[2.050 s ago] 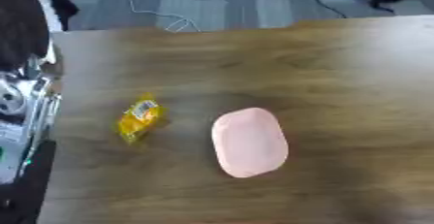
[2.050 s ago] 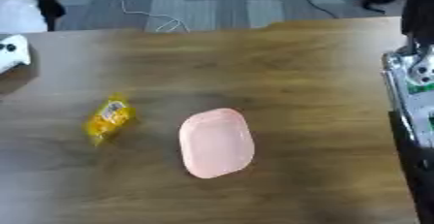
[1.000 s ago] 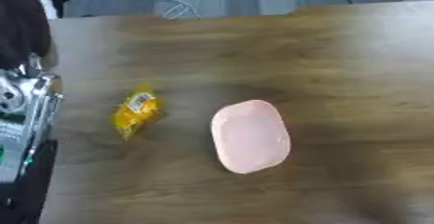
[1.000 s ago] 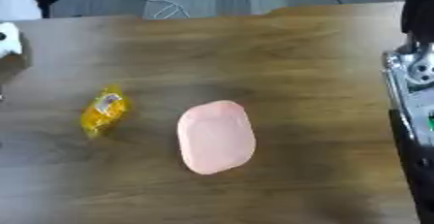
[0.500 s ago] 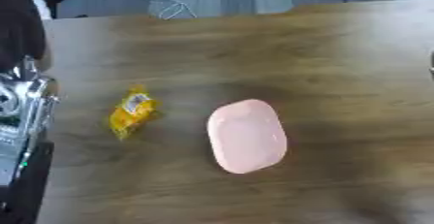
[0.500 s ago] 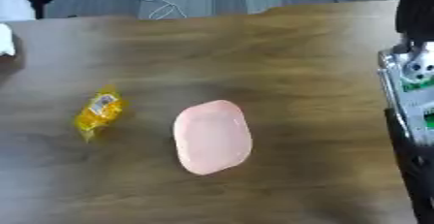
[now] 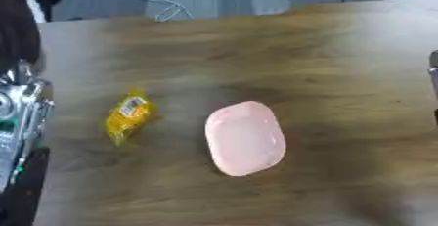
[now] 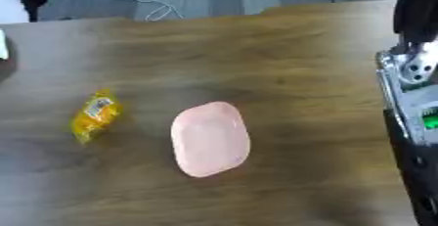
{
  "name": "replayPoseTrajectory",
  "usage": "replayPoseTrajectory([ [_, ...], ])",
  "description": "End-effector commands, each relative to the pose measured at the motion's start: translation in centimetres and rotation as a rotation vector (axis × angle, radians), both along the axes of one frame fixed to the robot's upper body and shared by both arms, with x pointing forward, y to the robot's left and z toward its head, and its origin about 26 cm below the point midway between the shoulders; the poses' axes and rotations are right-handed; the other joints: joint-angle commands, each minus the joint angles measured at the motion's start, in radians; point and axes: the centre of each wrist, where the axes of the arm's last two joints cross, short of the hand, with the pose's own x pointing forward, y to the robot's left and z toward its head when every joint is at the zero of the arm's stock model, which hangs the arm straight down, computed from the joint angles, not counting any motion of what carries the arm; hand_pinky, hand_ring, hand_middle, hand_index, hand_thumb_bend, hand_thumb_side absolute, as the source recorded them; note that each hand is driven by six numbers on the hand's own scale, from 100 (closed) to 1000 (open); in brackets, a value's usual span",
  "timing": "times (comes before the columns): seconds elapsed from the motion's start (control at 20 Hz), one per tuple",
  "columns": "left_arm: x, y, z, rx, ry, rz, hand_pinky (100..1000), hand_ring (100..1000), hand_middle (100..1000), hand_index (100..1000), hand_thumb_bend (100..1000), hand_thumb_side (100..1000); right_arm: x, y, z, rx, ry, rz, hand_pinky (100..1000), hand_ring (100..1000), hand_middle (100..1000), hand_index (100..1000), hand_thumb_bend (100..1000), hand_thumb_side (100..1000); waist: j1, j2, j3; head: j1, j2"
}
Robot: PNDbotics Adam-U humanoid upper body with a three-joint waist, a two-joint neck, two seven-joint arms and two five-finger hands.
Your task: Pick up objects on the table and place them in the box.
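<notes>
Left eye view: yellow packet (image 7: 128, 117) and pink dish (image 7: 246, 138) still unpicked on the counter (image 7: 342, 73), no box seen; right eye view: same, nothing gathered, robot hand at the right edge, state untellable.

A pink rounded-square dish (image 7: 246, 138) — shallow, with a raised rim and its open side up — lies flat near the middle of the wooden table (image 7: 342, 63). To its left, near but apart from it, lies a small yellow packet (image 7: 128, 116) with a pale label on its upper half — crinkled, flat on the wood, and tilted so that its upper end leans slightly to the right.
</notes>
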Motion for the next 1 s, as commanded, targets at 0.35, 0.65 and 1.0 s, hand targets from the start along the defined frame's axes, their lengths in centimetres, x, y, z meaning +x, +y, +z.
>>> replayPoseTrajectory([
  [0.35, -0.26, 0.13, 0.51, 0.014, -0.019, -0.001, 755, 791, 838, 877, 394, 875, -0.2, -0.29, 0.55, -0.018, -0.017, -0.012, 605, 755, 802, 823, 100, 1000, 0.0, -0.008, -0.003, -0.009, -0.011],
  [0.65, -0.26, 0.13, 0.49, 0.013, -0.018, 0.0, 756, 791, 838, 877, 394, 875, -0.2, -0.32, 0.54, -0.017, -0.015, -0.013, 605, 755, 802, 824, 100, 1000, 0.0, -0.009, -0.004, -0.011, -0.012],
  [1.0, -0.26, 0.15, 0.49, 0.012, -0.022, 0.002, 743, 788, 840, 947, 420, 867, -0.2, -0.34, 0.56, -0.018, -0.021, -0.011, 590, 745, 797, 818, 100, 963, -0.001, -0.011, -0.005, -0.013, -0.014],
])
